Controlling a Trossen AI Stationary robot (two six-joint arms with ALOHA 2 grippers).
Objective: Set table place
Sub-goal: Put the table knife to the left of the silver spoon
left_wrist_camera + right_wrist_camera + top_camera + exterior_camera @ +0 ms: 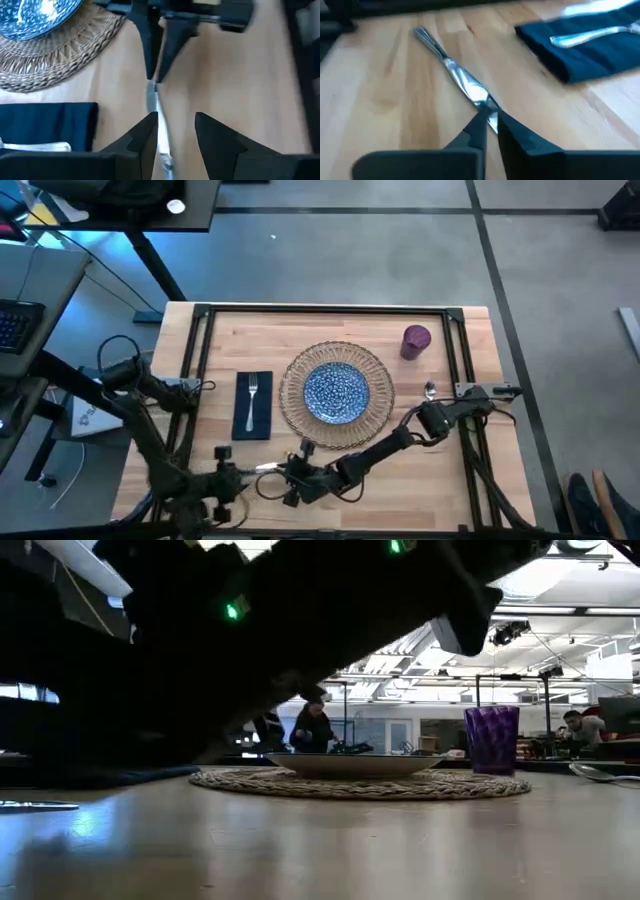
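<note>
**Right jaws pinch a knife, left jaws stand apart around it**

Pinched narrow on the blade end of a silver knife [457,75], the right gripper [490,120] sits low over the front of the table [440,470], its arm reaching in from the right side. The right wrist view shows this best: the two dark fingers [475,131] close together on the metal, the handle lying away from them on the bare wood. From the left wrist view the left gripper [176,131] has its fingers spread with a clear gap, and the knife [157,125] runs between them close to one finger; whether that finger touches it I cannot tell. That same view shows the right gripper [156,75] facing it, tips down on the far end of the knife.

Only the high view gives the whole layout. The wicker placemat [335,395] lies mid-table with the blue speckled plate [336,392] on it. Left of it lies the navy napkin [253,405] with a fork [252,395] on top. The purple cup [416,341] stands toward the back right, apart from the placemat, and a spoon [430,391] lies just right of the placemat. Both grippers meet in front of the placemat, near the table's front edge.

The low view is mostly blocked by a dark arm, but it shows the cup [491,740] upright and the plate [355,765] resting flat on the placemat [360,784]. People show in the room behind.
</note>
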